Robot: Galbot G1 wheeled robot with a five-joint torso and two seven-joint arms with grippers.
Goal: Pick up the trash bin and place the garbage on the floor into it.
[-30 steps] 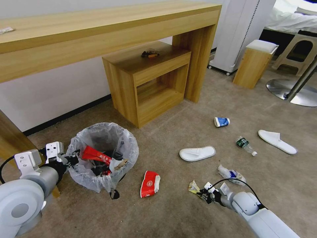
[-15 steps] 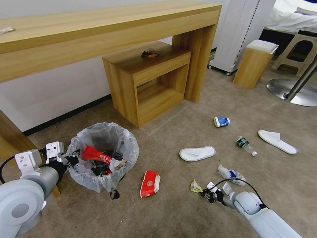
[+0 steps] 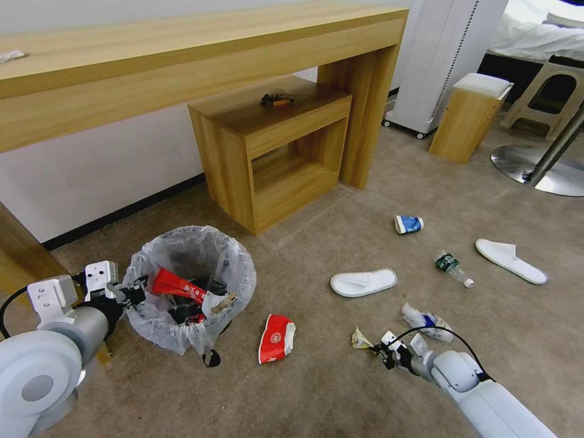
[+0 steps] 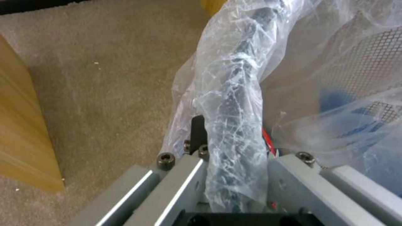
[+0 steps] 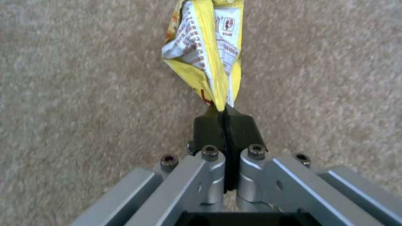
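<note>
The trash bin (image 3: 238, 263), black with a crinkly white bag, stands on the floor (image 3: 316, 395) at the left and holds red wrappers. My left gripper (image 3: 135, 295) is shut on its bag-covered rim (image 4: 233, 94). My right gripper (image 3: 381, 352) is low over the carpet, shut on a yellow crumpled wrapper (image 3: 360, 340) (image 5: 207, 53) by one corner. More garbage lies around: a flattened red cup (image 3: 277, 337), a crumpled blue-white wrapper (image 3: 426, 321), a clear bottle (image 3: 453, 267), a blue cup (image 3: 407, 224) and two white slippers (image 3: 363, 282) (image 3: 510, 260).
A long wooden desk (image 3: 182, 67) with a low open shelf unit (image 3: 274, 152) stands behind the bin. At the back right are a small wooden stool (image 3: 469, 115), a white appliance (image 3: 444, 55) and a chrome table base (image 3: 538, 170).
My right gripper has shifted a little to the right and closed on the yellow wrapper. The left arm and the bin have not moved.
</note>
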